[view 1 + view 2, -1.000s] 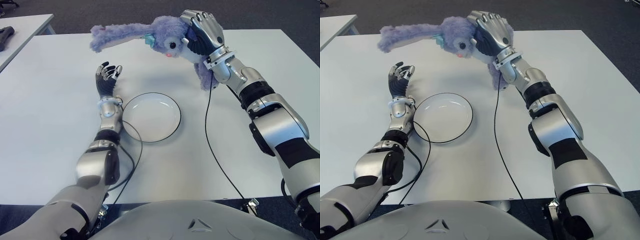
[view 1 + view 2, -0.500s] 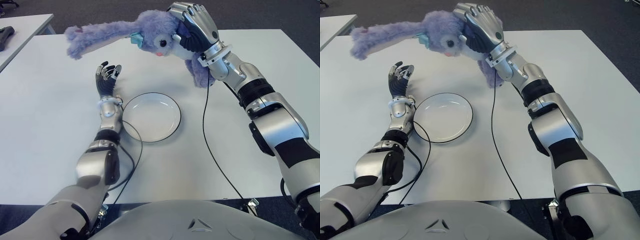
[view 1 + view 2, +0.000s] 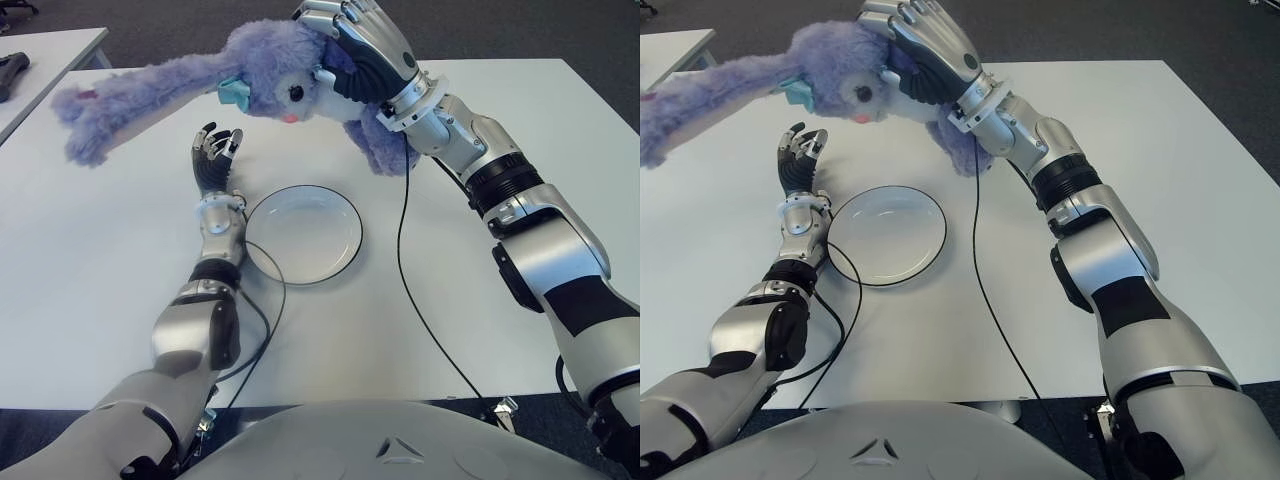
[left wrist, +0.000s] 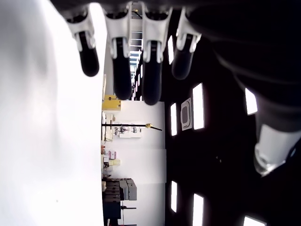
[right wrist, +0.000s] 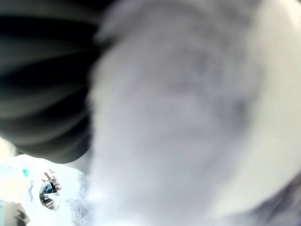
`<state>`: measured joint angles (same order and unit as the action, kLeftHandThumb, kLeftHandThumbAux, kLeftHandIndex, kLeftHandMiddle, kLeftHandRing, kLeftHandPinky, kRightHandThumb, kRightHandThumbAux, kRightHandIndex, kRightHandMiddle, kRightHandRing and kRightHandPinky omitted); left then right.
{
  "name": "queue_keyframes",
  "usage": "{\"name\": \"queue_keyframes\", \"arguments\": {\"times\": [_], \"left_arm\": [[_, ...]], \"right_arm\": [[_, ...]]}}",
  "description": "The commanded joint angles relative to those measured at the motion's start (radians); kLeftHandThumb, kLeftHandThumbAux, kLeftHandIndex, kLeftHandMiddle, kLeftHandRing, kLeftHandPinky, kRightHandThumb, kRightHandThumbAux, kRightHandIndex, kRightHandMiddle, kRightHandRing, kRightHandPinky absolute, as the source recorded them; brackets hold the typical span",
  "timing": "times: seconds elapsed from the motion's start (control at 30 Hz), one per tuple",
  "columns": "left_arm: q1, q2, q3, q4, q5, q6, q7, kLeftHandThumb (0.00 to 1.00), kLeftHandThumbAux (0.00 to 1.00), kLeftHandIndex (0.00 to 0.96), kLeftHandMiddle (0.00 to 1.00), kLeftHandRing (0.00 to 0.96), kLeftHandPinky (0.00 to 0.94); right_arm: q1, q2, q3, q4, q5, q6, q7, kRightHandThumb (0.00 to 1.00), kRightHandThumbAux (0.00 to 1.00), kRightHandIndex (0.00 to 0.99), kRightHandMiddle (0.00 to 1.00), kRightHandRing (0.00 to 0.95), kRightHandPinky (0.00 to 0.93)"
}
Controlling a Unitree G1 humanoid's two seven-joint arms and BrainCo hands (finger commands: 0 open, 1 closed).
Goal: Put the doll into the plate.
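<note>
A purple plush rabbit doll [image 3: 270, 85] with long ears and a teal bow hangs in the air above the far side of the table. My right hand [image 3: 358, 48] is shut on its head from behind. Its long ears [image 3: 120, 100] trail out to the left, and its body [image 3: 378, 148] dangles below the hand. Purple fur [image 5: 178, 122] fills the right wrist view. The white plate [image 3: 303, 234] with a dark rim lies on the white table [image 3: 90, 260], nearer me than the doll. My left hand [image 3: 214, 155] shows just left of the plate, fingers loosely spread, holding nothing.
A black cable [image 3: 410, 270] runs from my right wrist across the table to its near edge. Another cable [image 3: 268, 300] loops by the plate's left rim. A second white table [image 3: 40, 55] stands at the far left with a dark object [image 3: 12, 70] on it.
My right hand has carried the doll to the left and a little nearer; the ears now reach past my left hand. The left hand and the plate have not moved.
</note>
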<state>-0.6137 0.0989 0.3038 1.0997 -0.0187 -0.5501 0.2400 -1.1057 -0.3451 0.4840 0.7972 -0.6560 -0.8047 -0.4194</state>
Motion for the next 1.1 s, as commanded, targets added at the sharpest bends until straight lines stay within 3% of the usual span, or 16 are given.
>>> {"name": "queue_keyframes", "arguments": {"times": [0.03, 0.5, 0.67, 0.9, 1.1], "left_arm": [[0.290, -0.105, 0.017, 0.196, -0.022, 0.043, 0.031, 0.000, 0.570, 0.201, 0.315, 0.284, 0.174], [0.283, -0.113, 0.016, 0.196, -0.021, 0.043, 0.033, 0.000, 0.574, 0.205, 0.319, 0.287, 0.183], [0.282, -0.117, 0.012, 0.195, -0.016, 0.037, 0.038, 0.000, 0.569, 0.208, 0.321, 0.292, 0.196], [0.281, -0.123, 0.013, 0.193, -0.019, 0.030, 0.047, 0.000, 0.565, 0.220, 0.318, 0.289, 0.203], [0.280, -0.127, 0.015, 0.193, -0.022, 0.029, 0.057, 0.000, 0.564, 0.222, 0.312, 0.284, 0.213]], "right_arm": [[0.043, 0.016, -0.030, -0.070, 0.081, -0.032, 0.118, 0.719, 0.710, 0.441, 0.833, 0.833, 0.810], [0.087, 0.035, -0.031, -0.166, 0.142, -0.003, 0.289, 0.720, 0.710, 0.441, 0.828, 0.829, 0.802], [0.100, 0.043, -0.027, -0.189, 0.151, 0.002, 0.337, 0.721, 0.710, 0.441, 0.828, 0.828, 0.839], [0.143, 0.056, 0.000, -0.218, 0.178, 0.003, 0.449, 0.721, 0.710, 0.441, 0.828, 0.825, 0.839], [0.208, 0.064, 0.028, -0.227, 0.147, -0.017, 0.486, 0.717, 0.712, 0.440, 0.827, 0.822, 0.835]]}}
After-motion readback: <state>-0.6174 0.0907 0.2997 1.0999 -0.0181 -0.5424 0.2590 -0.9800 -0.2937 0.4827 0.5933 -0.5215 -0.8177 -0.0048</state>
